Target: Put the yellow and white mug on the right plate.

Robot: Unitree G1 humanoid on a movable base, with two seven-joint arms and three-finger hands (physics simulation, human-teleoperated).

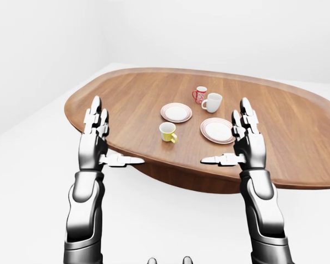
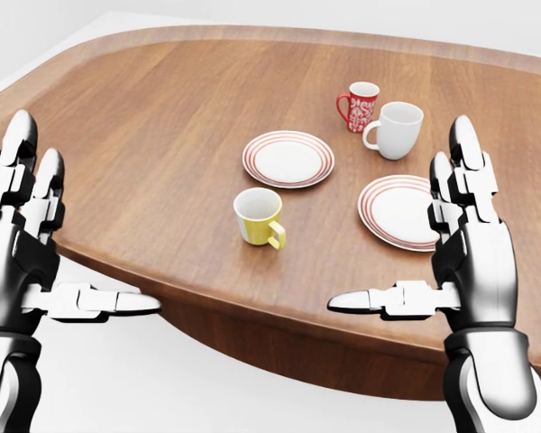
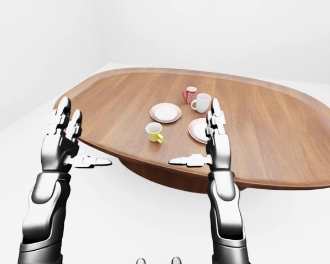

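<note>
Both hands spread wide and empty, left hand (image 2: 22, 244) and right hand (image 2: 464, 253) off the table (image 2: 162, 108); yellow mug (image 2: 258, 216) sits between, right plate (image 2: 398, 212) partly behind the right fingers.

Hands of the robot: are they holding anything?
No. Both the left hand and right hand are open and empty; the yellow mug sits untouched on the table.

Oval wooden table (image 2: 144, 117), brown grain, rounded edge, on a dark central base. Left plate (image 2: 288, 159), white with red rim rings, lying flat near the table's middle. Red patterned mug (image 2: 360, 105), upright, handle to the view's left. Plain white mug (image 2: 398, 130), upright, just beside the red one. White floor (image 1: 33, 165) and walls.
</note>
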